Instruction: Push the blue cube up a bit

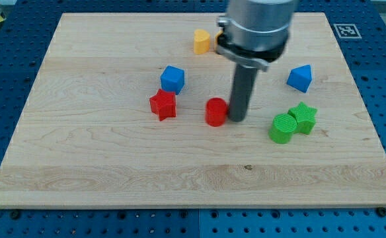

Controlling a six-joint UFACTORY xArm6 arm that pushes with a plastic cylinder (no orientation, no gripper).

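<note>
My tip [237, 119] rests on the worktop [100, 165] a little right of centre, at the lower end of a straight dark rod [243, 89] that hangs from the grey arm body [256, 26] at the far edge. There are no jaws on this arm, so there is no opening to report; the rod holds nothing. The tip sits just beside the right side of the red cylinder [215, 112], so close that I cannot tell whether they touch.

The blue cube [172, 79] lies to the left of the tip and a little farther away, well apart from it, with the red cylinder lying between them toward the near side. Directly on the near side of the blue cube is the red star-shaped block [163, 104], touching it or nearly so.

To the right of the tip, 2 green blocks sit together: a green cylinder [283, 128] and, touching it on its far right, a green star-shaped block [304, 118]. Farther away on that side stands a second blue block [299, 78] with slanted faces, its exact shape unclear. At the far edge, just left of the arm body, is a yellow block [202, 41], partly hidden by the arm.

The pale wooden worktop lies on a blue perforated base [8, 79].
</note>
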